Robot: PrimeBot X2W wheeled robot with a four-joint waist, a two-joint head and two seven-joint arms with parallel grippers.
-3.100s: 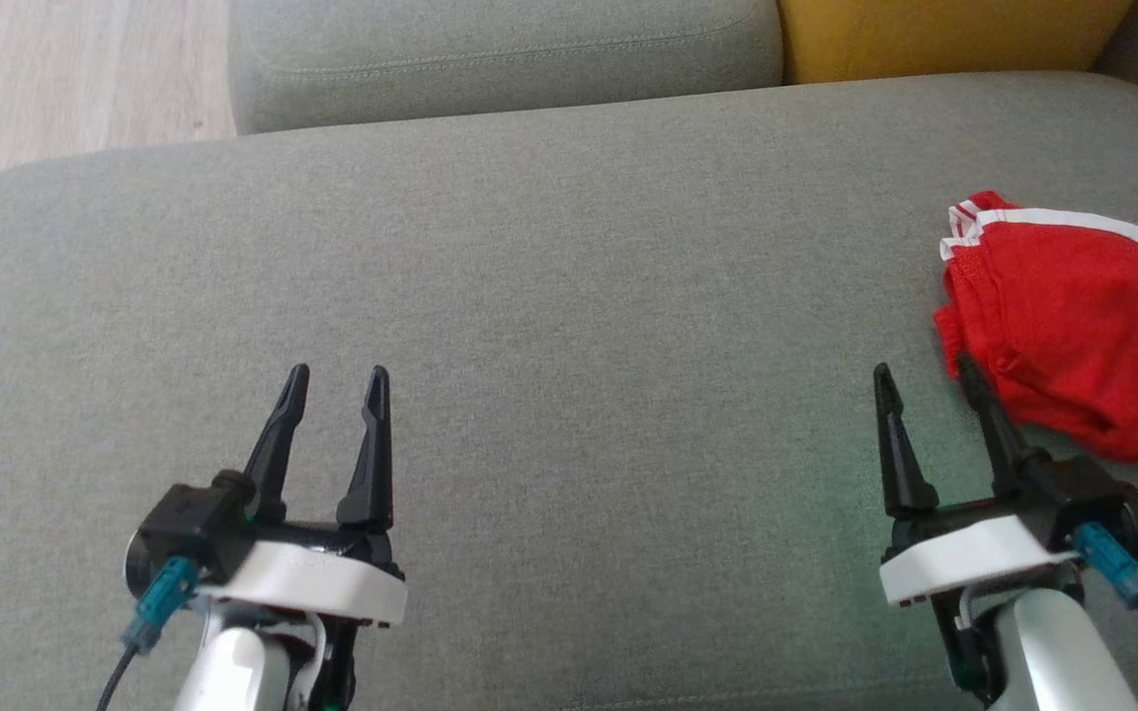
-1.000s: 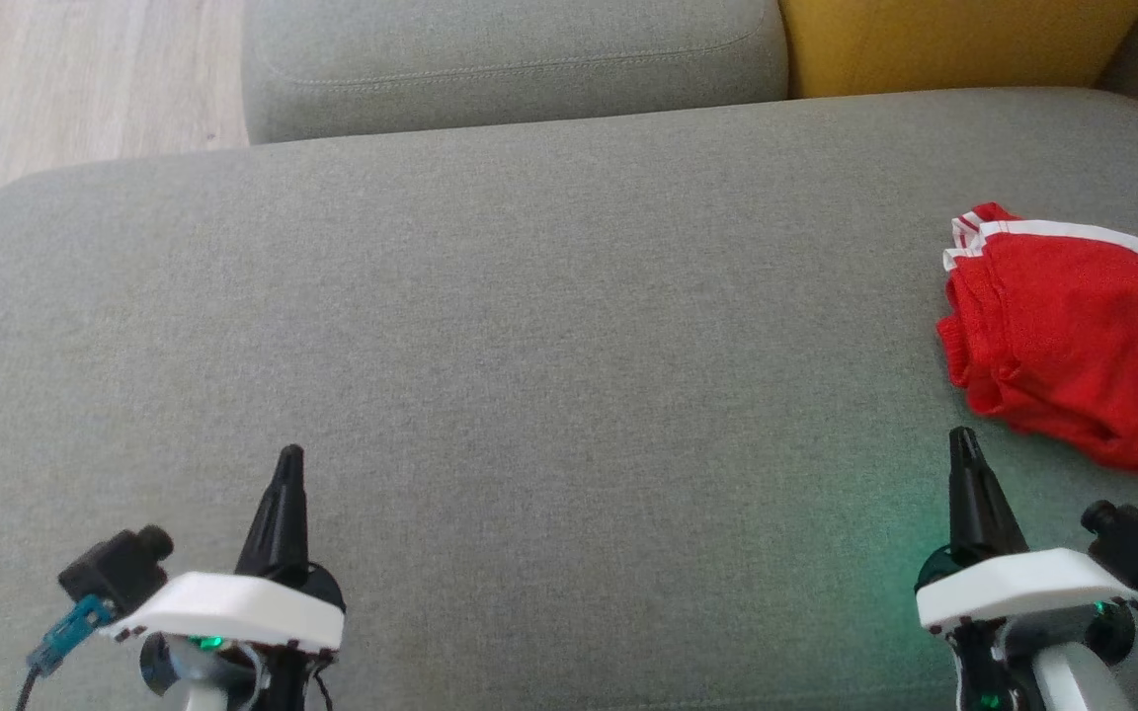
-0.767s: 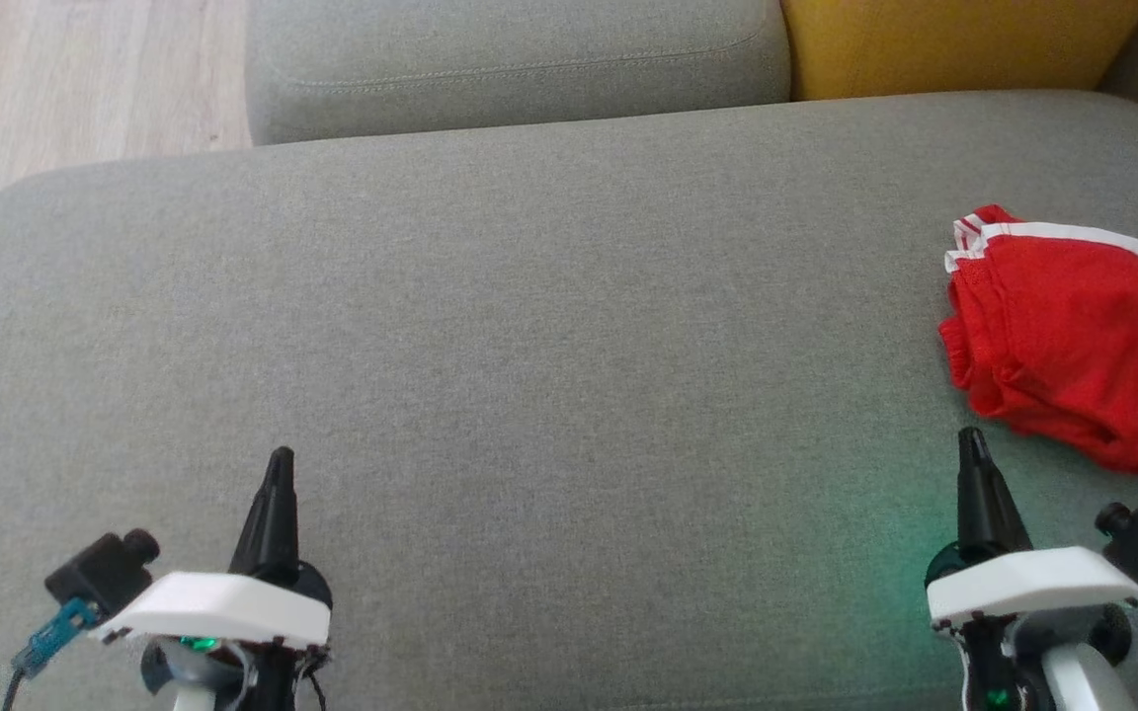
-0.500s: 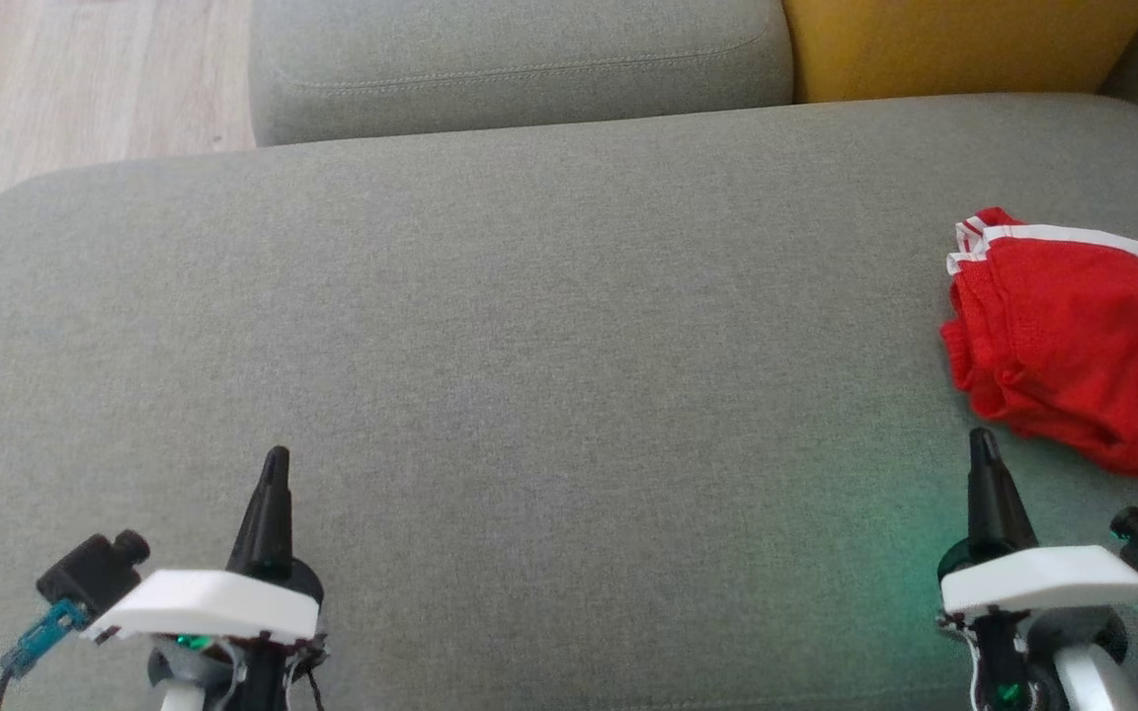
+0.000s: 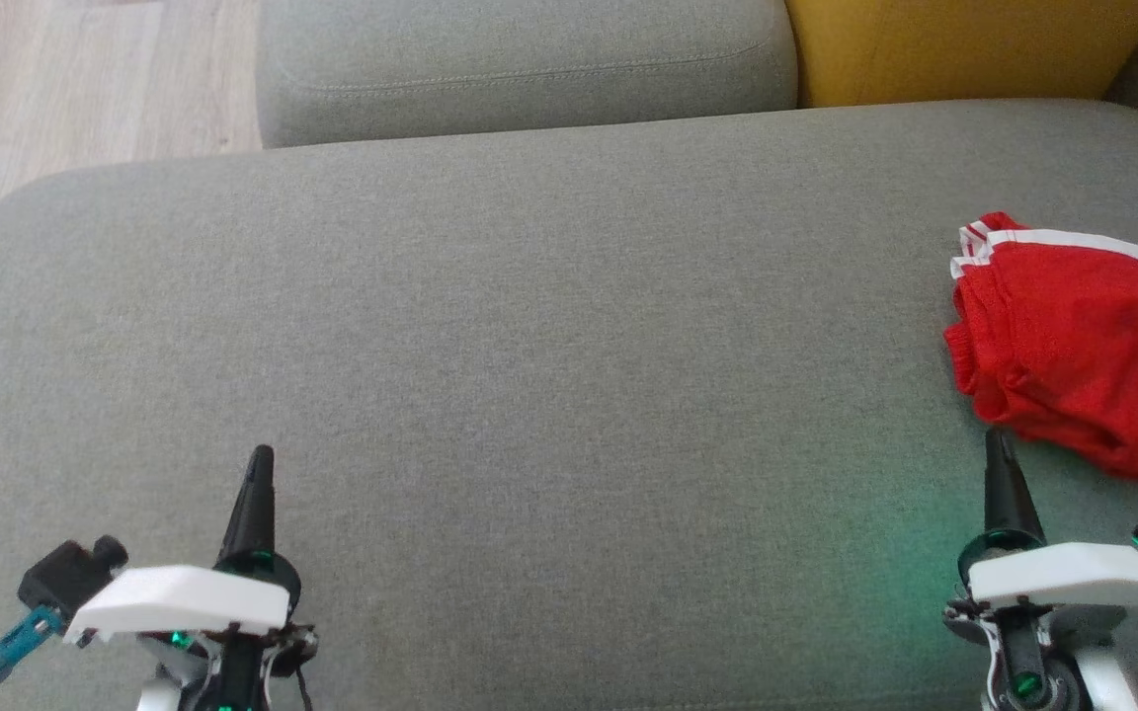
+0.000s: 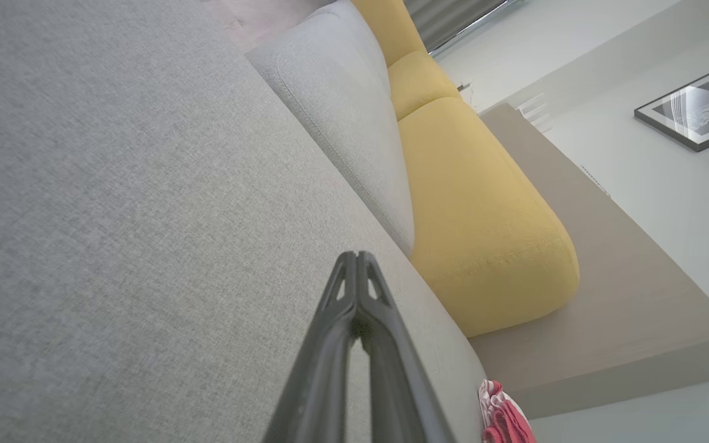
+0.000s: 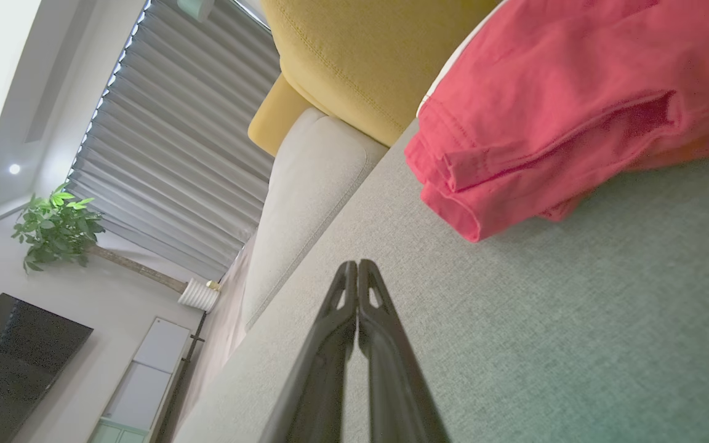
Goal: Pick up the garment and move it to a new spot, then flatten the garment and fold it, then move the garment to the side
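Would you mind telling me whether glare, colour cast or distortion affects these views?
Head view: soft, even light, with a green glow on the sofa seat beside the right gripper. Right wrist view: the red garment looks pinkish, and a bright patch washes out the top left corner. Left wrist view: evenly lit, steeply tilted.

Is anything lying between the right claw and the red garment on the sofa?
Nothing visible does. The right claw, shut, points toward the red garment, and just a short stretch of bare grey sofa cushion lies between them.
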